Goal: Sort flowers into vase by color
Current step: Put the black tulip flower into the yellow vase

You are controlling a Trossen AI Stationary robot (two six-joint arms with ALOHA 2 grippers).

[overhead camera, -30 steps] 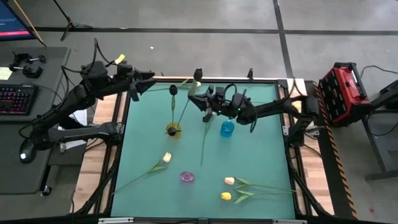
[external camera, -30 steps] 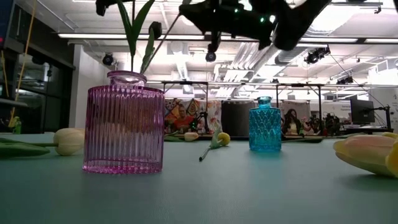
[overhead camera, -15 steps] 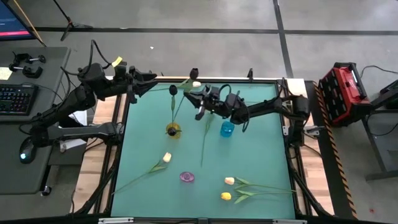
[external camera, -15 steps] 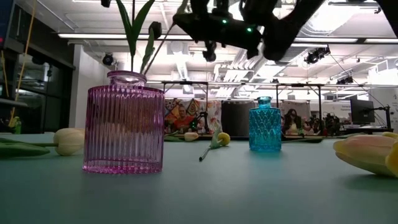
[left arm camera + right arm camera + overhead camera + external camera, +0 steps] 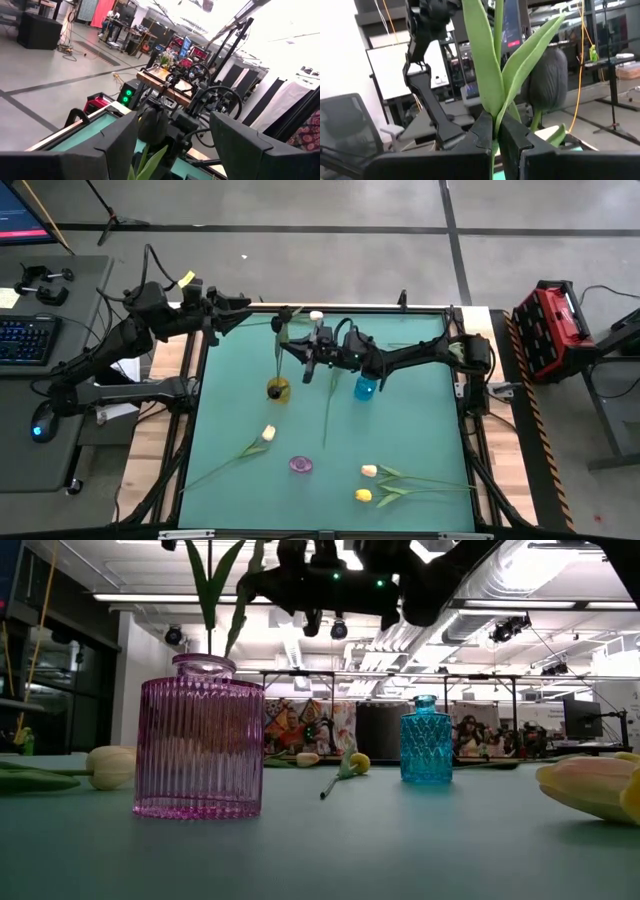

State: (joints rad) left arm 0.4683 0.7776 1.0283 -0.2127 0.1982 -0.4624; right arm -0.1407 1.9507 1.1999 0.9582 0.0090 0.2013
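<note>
High view shows us that the right gripper has swung leftward across the far half of the table over the last second; a moment ago it sat beside the blue vase, and now it hangs close to the amber vase, above and slightly behind it. We see its fingers clamped tight on the green stem of a flower, the leaves fanning up past the fingertips in the right wrist view, and the black head of what we take to be that same tulip shows just beyond the gripper from above, though we cannot be sure at this angle. A black tulip already stands in the amber vase, so we judge the carried flower is being brought toward a vase, and the amber one matches its colour. The left gripper has drawn back to the far left corner of the table and waits there with its fingers spread wide and nothing between them. Still to be sorted are a cream tulip lying near the purple vase, two yellowish ones toward the near edge, and a long stem lying mid-table.
</note>
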